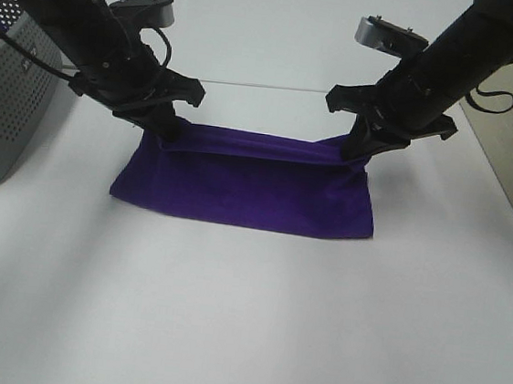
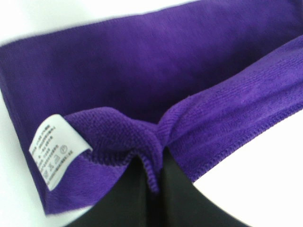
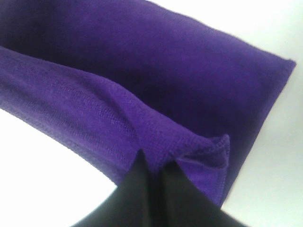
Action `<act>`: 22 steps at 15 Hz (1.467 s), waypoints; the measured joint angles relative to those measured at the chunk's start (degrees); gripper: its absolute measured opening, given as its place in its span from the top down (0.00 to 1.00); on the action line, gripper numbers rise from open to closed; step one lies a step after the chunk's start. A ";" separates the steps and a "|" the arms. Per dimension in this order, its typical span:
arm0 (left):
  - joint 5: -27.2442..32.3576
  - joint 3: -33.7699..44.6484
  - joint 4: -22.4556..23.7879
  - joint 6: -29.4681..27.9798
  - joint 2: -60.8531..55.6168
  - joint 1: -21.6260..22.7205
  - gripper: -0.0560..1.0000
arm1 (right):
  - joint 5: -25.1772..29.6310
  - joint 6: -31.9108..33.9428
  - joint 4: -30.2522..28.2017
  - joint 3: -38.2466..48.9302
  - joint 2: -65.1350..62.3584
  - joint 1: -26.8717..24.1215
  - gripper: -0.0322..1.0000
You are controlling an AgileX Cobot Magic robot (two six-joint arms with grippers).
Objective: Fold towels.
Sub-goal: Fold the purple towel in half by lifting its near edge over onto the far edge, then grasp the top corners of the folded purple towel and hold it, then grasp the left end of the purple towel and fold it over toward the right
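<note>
White, bare worktop (image 1: 242,328) fills most of the high view, with a grey perforated basket (image 1: 10,93) at its nine o'clock edge. The purple towel (image 1: 247,191) lies a little toward twelve o'clock from the middle, its body flat on the surface and its near hem facing six o'clock.

The left pincer (image 1: 165,132) is clamped shut on the towel's ten o'clock corner, and the right pincer (image 1: 362,151) is clamped shut on the two o'clock corner. Between them the far edge is raised into a narrow band, pulled fairly straight across. The wrist views show how little cloth each one has: only a small gather of hem is caught between the closed jaws, and on the left side the white tag (image 2: 56,151) hangs just beside the pinch.

That shallow bite looks like the main hazard. If the arms spread apart or pull too hard, a corner could slide out and drop, leaving the fold lopsided. If one arm travels toward six o'clock faster than the other, the carried edge would probably land skewed against the near hem. Letting the band go slack would likely make the middle sag and bunch under the fold.
</note>
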 joint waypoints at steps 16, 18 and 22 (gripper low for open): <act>5.79 -16.67 10.31 -1.49 16.44 2.58 0.47 | 1.20 6.07 -10.20 -13.52 15.81 -0.23 0.58; 11.86 -20.05 11.06 -2.86 16.44 4.01 0.40 | 2.29 6.07 -10.20 -13.52 15.76 -0.23 0.31; 19.48 -26.99 11.86 -5.10 16.44 4.64 0.35 | 3.32 6.07 -9.45 -13.52 11.17 -0.23 0.22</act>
